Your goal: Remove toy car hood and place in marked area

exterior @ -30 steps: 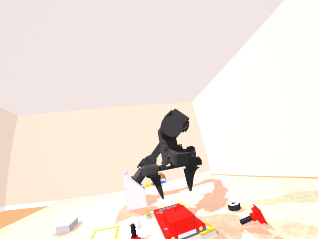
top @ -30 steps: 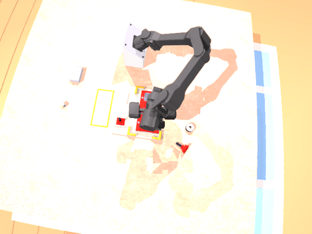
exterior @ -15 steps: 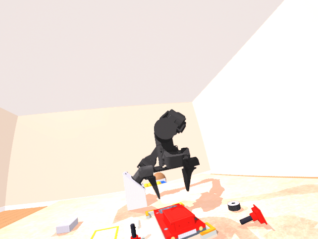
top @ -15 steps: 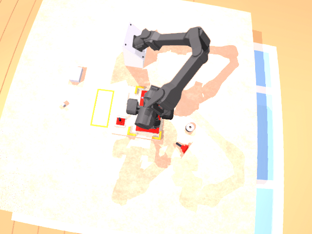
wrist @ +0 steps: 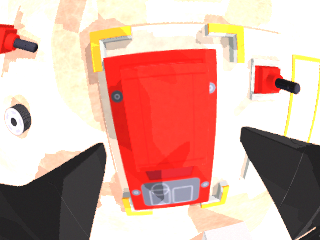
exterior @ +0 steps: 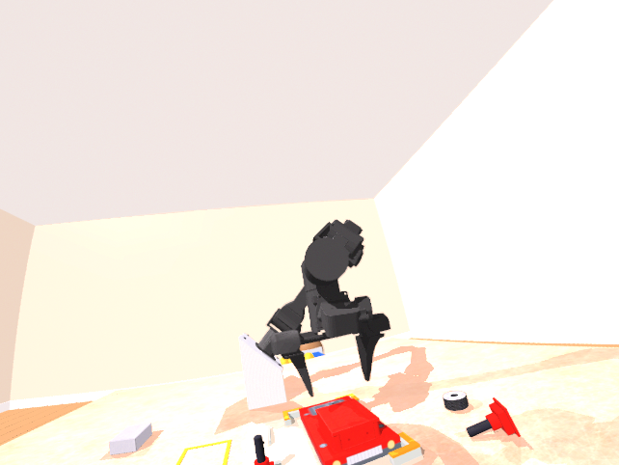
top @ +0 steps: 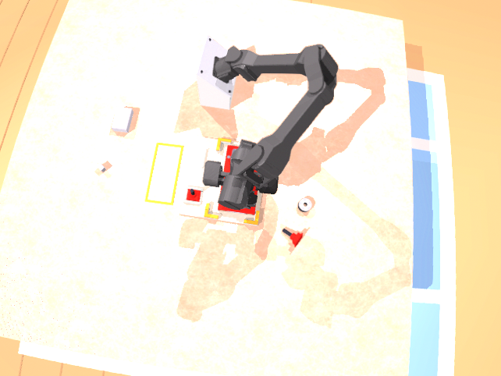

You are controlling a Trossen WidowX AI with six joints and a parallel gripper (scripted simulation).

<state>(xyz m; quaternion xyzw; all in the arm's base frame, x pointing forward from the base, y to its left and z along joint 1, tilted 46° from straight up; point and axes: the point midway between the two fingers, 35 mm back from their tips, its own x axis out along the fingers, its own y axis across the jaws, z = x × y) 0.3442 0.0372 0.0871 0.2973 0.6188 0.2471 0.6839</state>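
Note:
The red toy car (top: 236, 210) (exterior: 322, 443) (wrist: 212, 65) sits between yellow-and-grey corner brackets. Its hood, apparently the raised red panel (exterior: 344, 418) (wrist: 165, 110), is on the car; its seam is hard to make out. My gripper (exterior: 339, 387) (wrist: 175, 142) is open and empty above the car, its fingertips above the rear part with the grey panel and apart from it. In the top view the arm hides much of the car and the fingertips. The marked area, a yellow outline (top: 151, 172) (exterior: 207, 445) (wrist: 306, 58), lies beside the car with nothing visible inside.
A red piece with an upright black rod (top: 193, 195) (exterior: 258, 448) (wrist: 267, 80) stands between car and outline. A wheel (top: 300, 203) (exterior: 455, 404) (wrist: 26, 119) and another rodded red piece (top: 296, 239) (exterior: 503, 420) (wrist: 7, 39) lie opposite. A grey block (top: 122, 119) (exterior: 124, 443) lies beyond the outline.

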